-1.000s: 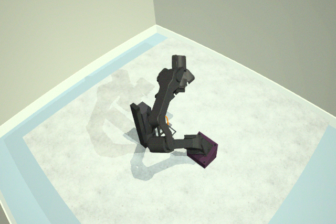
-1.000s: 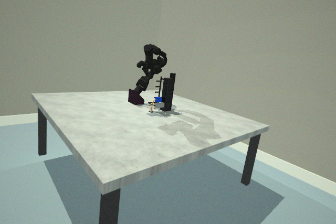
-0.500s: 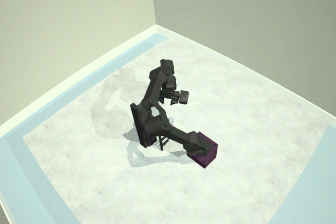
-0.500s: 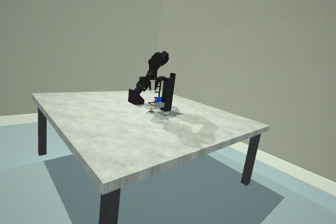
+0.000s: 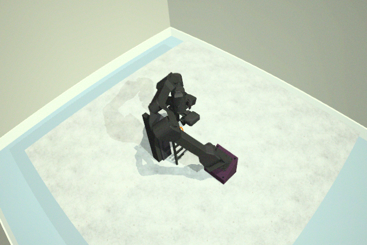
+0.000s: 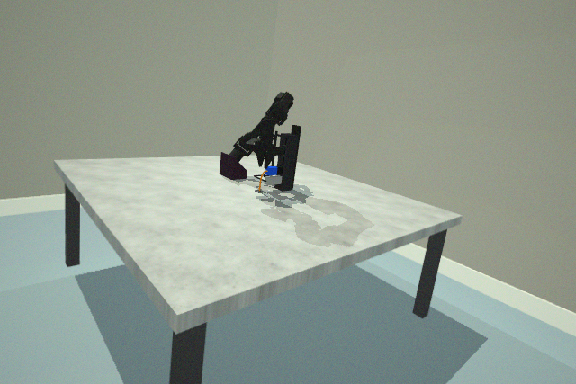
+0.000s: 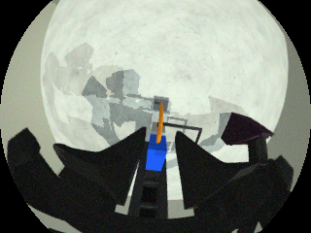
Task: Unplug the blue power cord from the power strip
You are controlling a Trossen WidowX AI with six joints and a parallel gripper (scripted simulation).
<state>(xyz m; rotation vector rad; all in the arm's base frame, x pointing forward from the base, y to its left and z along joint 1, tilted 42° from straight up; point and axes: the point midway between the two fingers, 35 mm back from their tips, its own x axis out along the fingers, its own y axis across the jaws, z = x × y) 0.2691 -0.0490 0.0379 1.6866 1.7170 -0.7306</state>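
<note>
The blue plug [image 6: 271, 170] [image 7: 155, 155] sits against the face of the upright black power strip [image 6: 284, 156] [image 7: 141, 194], low down, and looks plugged in. Its orange cord [image 5: 181, 128] [image 6: 261, 180] [image 7: 160, 118] runs from the plug to a small grey piece on the table. My gripper [image 6: 264, 166] [image 7: 160, 132] is partly open and empty, with its fingers pointing down above the plug. In the wrist view the plug shows in the gap between the fingers, not gripped. In the top view my arm hides the plug and the fingertips.
A tall dark panel [image 5: 152, 140] [image 6: 294, 152] stands behind the strip. A thin black frame [image 5: 175, 154] [image 7: 194, 128] stands beside the plug. The purple arm base [image 5: 226, 174] [image 6: 231, 168] [image 7: 245, 130] is nearby, all on a pale marbled table [image 5: 237, 212] [image 6: 209, 249].
</note>
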